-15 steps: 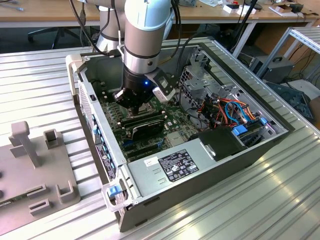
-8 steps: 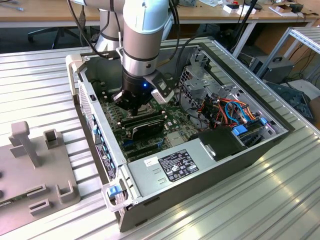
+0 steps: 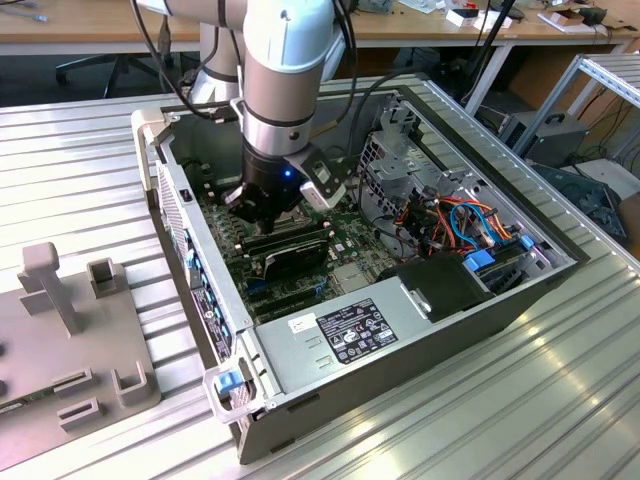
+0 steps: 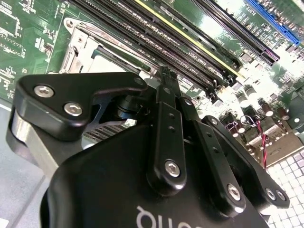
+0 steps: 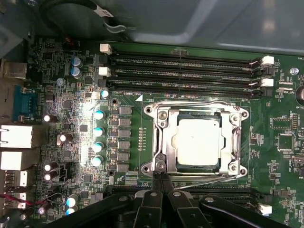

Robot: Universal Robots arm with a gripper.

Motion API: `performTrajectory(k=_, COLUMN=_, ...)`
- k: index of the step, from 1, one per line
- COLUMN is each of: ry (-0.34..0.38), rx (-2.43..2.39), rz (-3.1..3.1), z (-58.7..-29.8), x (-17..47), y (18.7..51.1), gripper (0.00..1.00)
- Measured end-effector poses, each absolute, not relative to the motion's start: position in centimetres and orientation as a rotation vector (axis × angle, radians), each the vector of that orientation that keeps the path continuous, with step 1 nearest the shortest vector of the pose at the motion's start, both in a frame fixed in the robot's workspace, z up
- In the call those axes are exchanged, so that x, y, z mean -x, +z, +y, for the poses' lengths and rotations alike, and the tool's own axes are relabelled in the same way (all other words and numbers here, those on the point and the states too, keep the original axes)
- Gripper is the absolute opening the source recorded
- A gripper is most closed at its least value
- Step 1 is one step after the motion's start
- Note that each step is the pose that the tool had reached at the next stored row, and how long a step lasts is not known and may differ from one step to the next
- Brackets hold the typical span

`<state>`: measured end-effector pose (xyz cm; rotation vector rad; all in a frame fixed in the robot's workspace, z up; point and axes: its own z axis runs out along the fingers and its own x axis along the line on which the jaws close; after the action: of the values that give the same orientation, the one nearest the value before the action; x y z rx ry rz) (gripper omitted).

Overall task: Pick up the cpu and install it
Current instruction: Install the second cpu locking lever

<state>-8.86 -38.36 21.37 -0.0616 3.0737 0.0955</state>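
End effector [image 5: 160, 183] clenched, empty, fingertips at socket frame [image 5: 161, 164]; seated cpu [image 5: 198, 141] risks bent contacts if nudged.

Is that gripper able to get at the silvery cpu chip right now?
Probably yes. The cpu lies face-up in its socket with the metal frame around its edges and nothing over its top. The gripper sits at the frame's corner, right beside it, inside the open computer case.
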Motion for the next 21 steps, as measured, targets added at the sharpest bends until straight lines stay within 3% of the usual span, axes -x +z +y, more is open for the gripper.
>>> performTrajectory(k=21, ry=0.098, rx=0.062, rz=3.074, z=-37.90, x=8.98, y=20.90, gripper=0.11)
